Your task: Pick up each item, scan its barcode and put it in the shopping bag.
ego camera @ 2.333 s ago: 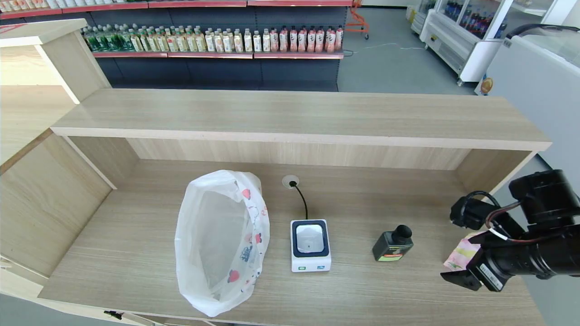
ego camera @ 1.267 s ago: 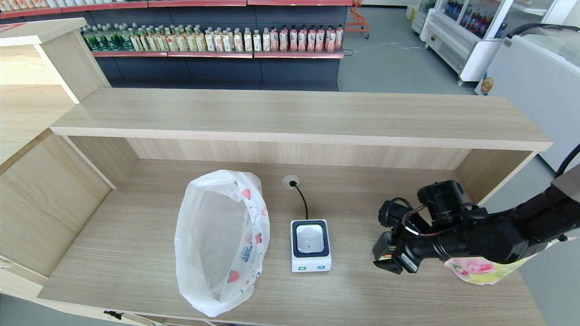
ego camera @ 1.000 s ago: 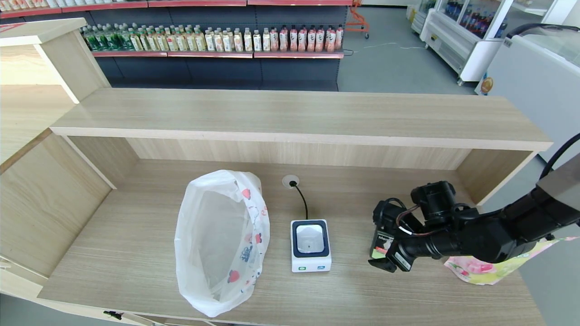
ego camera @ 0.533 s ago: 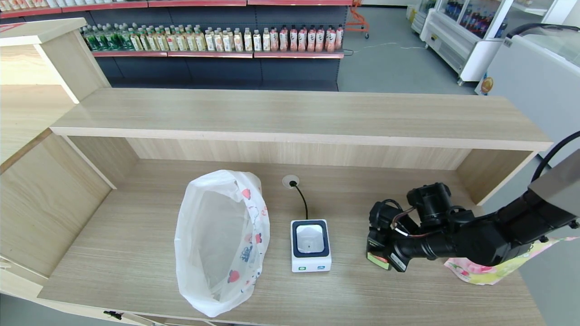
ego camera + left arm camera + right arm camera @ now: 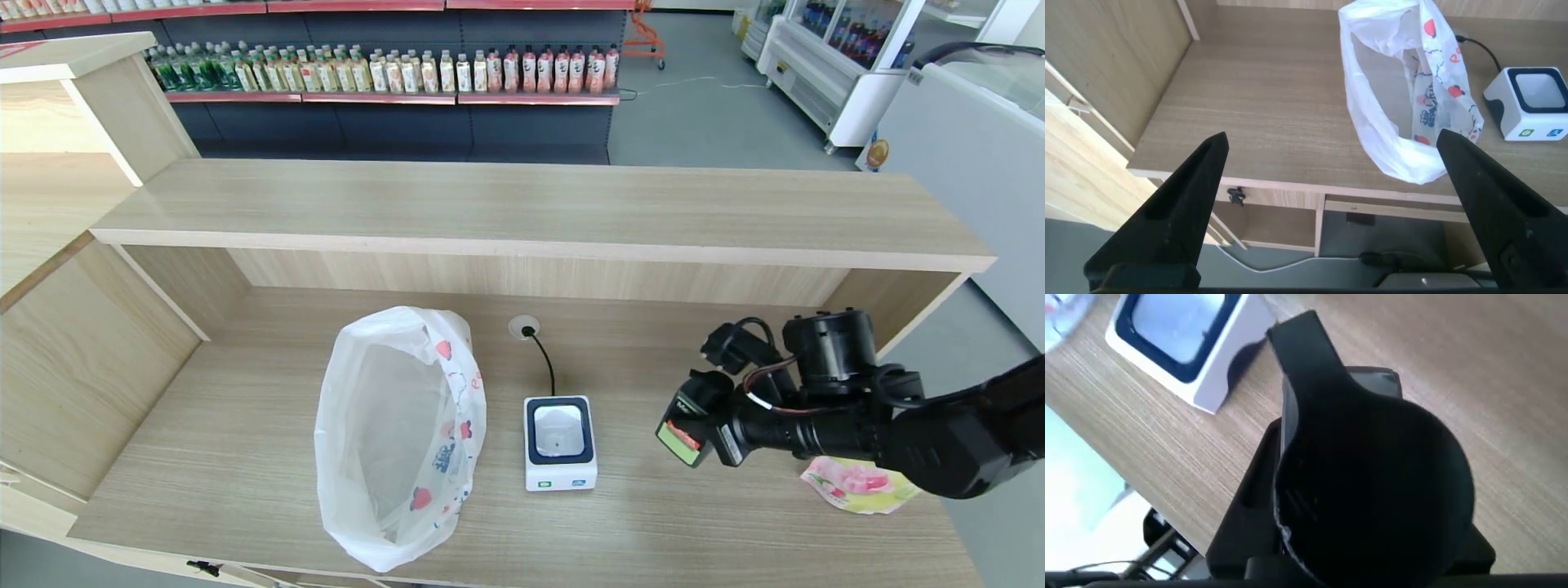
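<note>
1. While the left pincer (image 5: 1333, 143) hangs spread wide and holds nothing, it sits off the near edge of the worktop (image 5: 245, 457), well to the left of the scanner (image 5: 558, 441).
2. Near the scanner on its left sits one shopping bag (image 5: 400, 433) with its mouth gaping. It looks thin and limp, and would likely sag or slide if bumped.
3. One scanner rests mid-worktop with its window facing up.
4. Just right of the scanner, the right pincer (image 5: 698, 408) pinches one small dark bottle (image 5: 679, 437) and holds it tilted above the worktop. I judge the bottle stiff, with some heft from its contents. Its sides look smooth, so it could twist in the grip. The soundest hold seems to be across the body, below the broad cap.
5. Farther right of the scanner, one flowered pouch (image 5: 857, 483) lies on the worktop. It looks soft, light and crinkly, so pinching an edge seam should work best.
</note>
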{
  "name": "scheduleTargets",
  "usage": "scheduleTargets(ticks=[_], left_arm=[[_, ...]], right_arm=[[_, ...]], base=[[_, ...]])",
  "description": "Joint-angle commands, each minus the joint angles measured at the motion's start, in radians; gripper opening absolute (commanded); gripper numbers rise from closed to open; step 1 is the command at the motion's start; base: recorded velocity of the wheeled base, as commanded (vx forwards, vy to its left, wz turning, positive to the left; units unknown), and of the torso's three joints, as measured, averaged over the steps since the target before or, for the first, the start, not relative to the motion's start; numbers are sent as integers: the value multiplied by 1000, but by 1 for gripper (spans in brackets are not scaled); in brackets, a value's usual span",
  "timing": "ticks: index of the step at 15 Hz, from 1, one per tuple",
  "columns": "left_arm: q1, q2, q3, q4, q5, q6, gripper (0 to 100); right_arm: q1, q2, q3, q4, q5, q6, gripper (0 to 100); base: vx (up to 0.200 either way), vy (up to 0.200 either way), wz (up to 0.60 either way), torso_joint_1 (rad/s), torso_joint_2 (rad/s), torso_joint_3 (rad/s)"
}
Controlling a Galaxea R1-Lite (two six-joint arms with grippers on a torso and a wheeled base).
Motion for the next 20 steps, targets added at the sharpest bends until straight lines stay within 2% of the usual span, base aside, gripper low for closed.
scheduleTargets(ticks=[1, 2, 3, 4, 5, 6, 7, 8, 10, 11, 12, 14, 16, 19, 20], left_arm=[[0, 0, 0, 0, 0, 0, 100], [0, 0, 0, 0, 0, 0, 100], [0, 0, 0, 0, 0, 0, 100], [0, 0, 0, 0, 0, 0, 100], [0, 0, 0, 0, 0, 0, 100], [0, 0, 0, 0, 0, -1, 100], [0, 0, 0, 0, 0, 0, 100], [0, 0, 2, 0, 0, 0, 100], [0, 0, 0, 0, 0, 0, 100], [0, 0, 0, 0, 0, 0, 100], [0, 0, 0, 0, 0, 0, 100], [0, 0, 0, 0, 0, 0, 100], [0, 0, 0, 0, 0, 0, 100], [0, 0, 0, 0, 0, 0, 100], [0, 0, 0, 0, 0, 0, 100]], right_arm=[[-5, -248, 48, 2, 20, 83, 0], [-2, -316, 74, 13, 20, 43, 0], [-5, -431, 128, 59, 14, -127, 0], [-8, -465, 146, 65, 14, -190, 0], [-48, -564, 197, 73, 24, -377, 0], [-64, -601, 215, 77, 37, -445, 0], [-81, -638, 226, 102, 75, -488, 0], [-99, -689, 230, 176, 164, -604, 0], [-143, -696, 244, 254, 281, -935, 0], [-170, -702, 249, 352, 336, -1136, 0], [-180, -718, 233, 465, 363, -1357, 0], [-177, -729, 223, 600, 371, -1684, 0], [-176, -722, 220, 689, 391, -1916, 0], [-171, -633, 189, 692, 455, -2279, 0], [-163, -590, 163, 691, 485, -2347, 0]], base=[[0, 0, 0, 0, 0, 0], [0, 0, 0, 0, 0, 0], [0, 0, 0, 0, 0, 0], [0, 0, 0, 0, 0, 0], [0, 0, 0, 0, 0, 0], [0, 0, 0, 0, 0, 0], [0, 0, 0, 0, 0, 0], [0, 0, 0, 0, 0, 0], [0, 0, 0, 0, 0, 0], [0, 0, 0, 0, 0, 0], [0, 0, 0, 0, 0, 0], [0, 0, 0, 0, 0, 0], [0, 0, 0, 0, 0, 0], [0, 0, 0, 0, 0, 0], [0, 0, 0, 0, 0, 0]])
